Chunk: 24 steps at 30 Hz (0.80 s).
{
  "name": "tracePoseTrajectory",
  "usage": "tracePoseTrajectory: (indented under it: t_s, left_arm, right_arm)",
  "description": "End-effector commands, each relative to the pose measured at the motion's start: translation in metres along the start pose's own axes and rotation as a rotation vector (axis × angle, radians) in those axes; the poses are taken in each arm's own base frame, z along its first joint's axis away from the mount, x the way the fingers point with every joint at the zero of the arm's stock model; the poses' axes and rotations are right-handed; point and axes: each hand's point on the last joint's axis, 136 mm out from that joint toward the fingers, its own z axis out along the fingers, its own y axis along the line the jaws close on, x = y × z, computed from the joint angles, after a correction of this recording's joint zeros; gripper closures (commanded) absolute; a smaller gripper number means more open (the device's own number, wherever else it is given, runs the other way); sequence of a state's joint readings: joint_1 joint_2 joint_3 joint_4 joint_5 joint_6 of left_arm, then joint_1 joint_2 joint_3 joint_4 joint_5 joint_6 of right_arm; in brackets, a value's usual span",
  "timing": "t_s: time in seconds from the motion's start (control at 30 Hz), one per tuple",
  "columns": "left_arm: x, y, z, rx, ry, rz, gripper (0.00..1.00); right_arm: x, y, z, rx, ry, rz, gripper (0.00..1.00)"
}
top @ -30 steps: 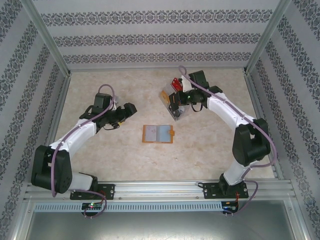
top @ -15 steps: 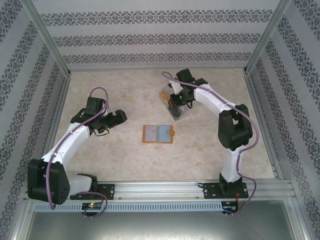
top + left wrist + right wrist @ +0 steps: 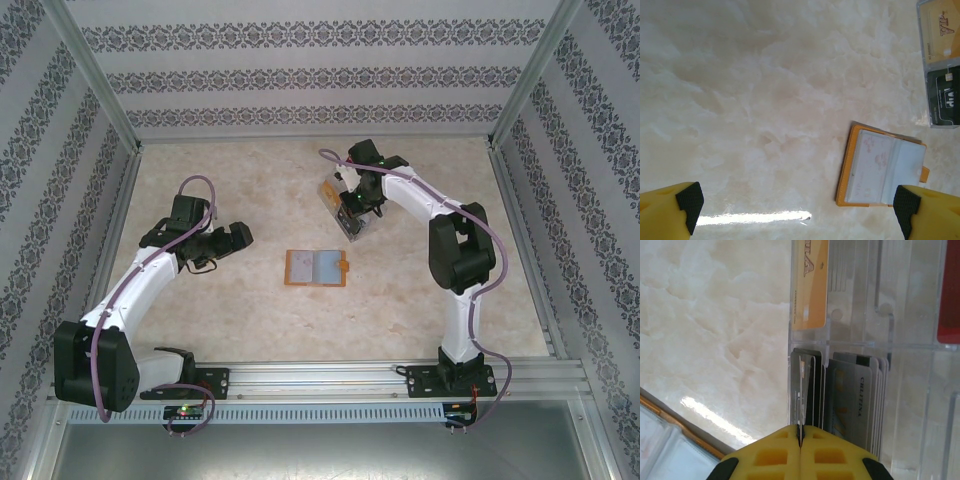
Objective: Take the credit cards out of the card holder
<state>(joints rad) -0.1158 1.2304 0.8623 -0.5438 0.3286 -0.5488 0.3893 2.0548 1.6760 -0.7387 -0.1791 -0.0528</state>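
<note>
**Holder lies open mid-table, with bare table on every side**

We see the holder (image 3: 316, 268) spread flat near the middle of the table (image 3: 230, 320), its grey pages facing up. Its long axis runs left to right, roughly parallel to the near rail (image 3: 320, 372). The small tab (image 3: 347, 266) sticks out of the right short edge, toward the right arm's side. The orange rim shows all round the pages. The pockets are too pale and blurred for us to read what they hold.

All four edges of the holder are free, and nothing touches or overlaps it. Bare marble lies on both sides and between it and the rail.

The left gripper (image 3: 796, 204) hangs over bare table well to the holder's left, its jaws spread wide and nothing between them. From its wrist view, the holder sits just inside the right fingertip.

Beyond the holder and slightly right, apart from it, the clear tray (image 3: 910, 290) lies skewed, its long axis running from far left to near right. One compartment holds a stack of cards (image 3: 855, 400) standing on edge. A gold card (image 3: 810, 285) sits in the next compartment and a red card (image 3: 949, 295) further across.

The right gripper (image 3: 800, 429) is over the stack's compartment with its jaws pressed together. A thin dark card (image 3: 802, 385), seen nearly edge-on, comes out of their seam, so it appears pinched.

Patterned walls (image 3: 320, 75) close in the table's far end and both sides.
</note>
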Motion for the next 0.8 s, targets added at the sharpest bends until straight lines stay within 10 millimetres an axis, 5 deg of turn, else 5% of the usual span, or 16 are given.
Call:
tracePoseTrajectory:
  t_s: [0.0, 0.2, 0.37, 0.77]
  left_arm:
    - [0.003, 0.003, -0.001, -0.001, 0.016, 0.009, 0.0]
    - [0.004, 0.002, 0.002, 0.004, 0.028, 0.006, 0.01]
    - [0.003, 0.001, 0.001, 0.008, 0.028, 0.009, 0.0]
    - [0.005, -0.01, 0.001, 0.063, 0.048, -0.01, 0.0]
  right_arm:
    - [-0.002, 0.001, 0.006, 0.018, 0.019, -0.026, 1.0]
    - [0.0, 0.001, 0.011, 0.01, 0.035, -0.036, 1.0]
    - [-0.001, 0.0, 0.004, 0.03, 0.032, -0.041, 0.79]
    - [-0.01, 0.022, -0.067, 0.015, -0.129, 0.096, 0.63]
